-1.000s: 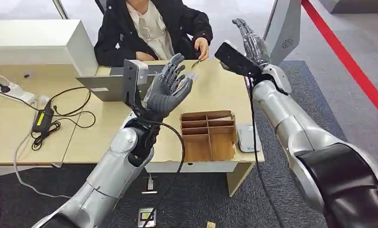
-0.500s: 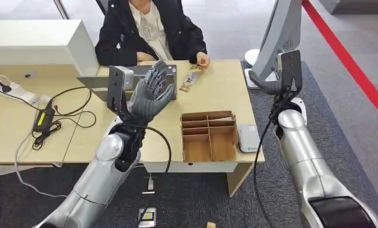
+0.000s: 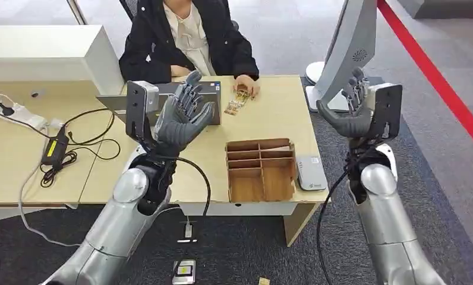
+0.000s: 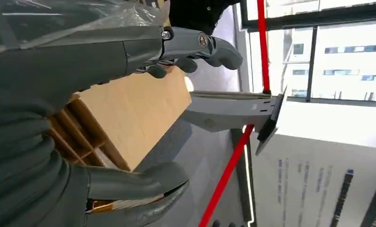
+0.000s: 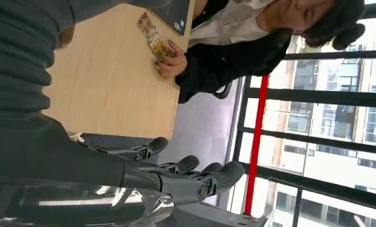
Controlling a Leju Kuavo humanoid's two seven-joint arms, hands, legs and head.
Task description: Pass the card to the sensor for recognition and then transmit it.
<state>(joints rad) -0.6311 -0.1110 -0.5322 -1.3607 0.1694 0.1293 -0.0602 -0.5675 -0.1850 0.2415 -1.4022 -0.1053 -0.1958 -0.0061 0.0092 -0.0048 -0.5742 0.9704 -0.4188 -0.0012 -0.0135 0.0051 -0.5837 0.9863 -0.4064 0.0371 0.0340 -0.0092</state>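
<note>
The cards (image 3: 236, 102) lie in a short row on the far side of the table (image 3: 270, 122), just beside the grey laptop (image 3: 163, 101). A person's hand (image 3: 245, 86) rests on the far end of the row; the right wrist view shows the fingers touching the top card. The person (image 3: 189, 35), in a black coat, sits across the table.

The robot's left hand (image 3: 183, 116) is raised above the table in front of the laptop, palm sideways, fingers spread apart and holding nothing. The right hand (image 3: 352, 110) is lifted off the table's right edge, near the grey stand (image 3: 350, 41), its fingers also apart and empty.

Nearer the robot, a wooden divider box (image 3: 261, 169) sits on the table, and a small white sensor (image 3: 311, 172) lies just beside it at the table's right edge. On the left part of the table are a white box (image 3: 50, 56), a black power adapter (image 3: 54, 148) and looping cables (image 3: 85, 139).
</note>
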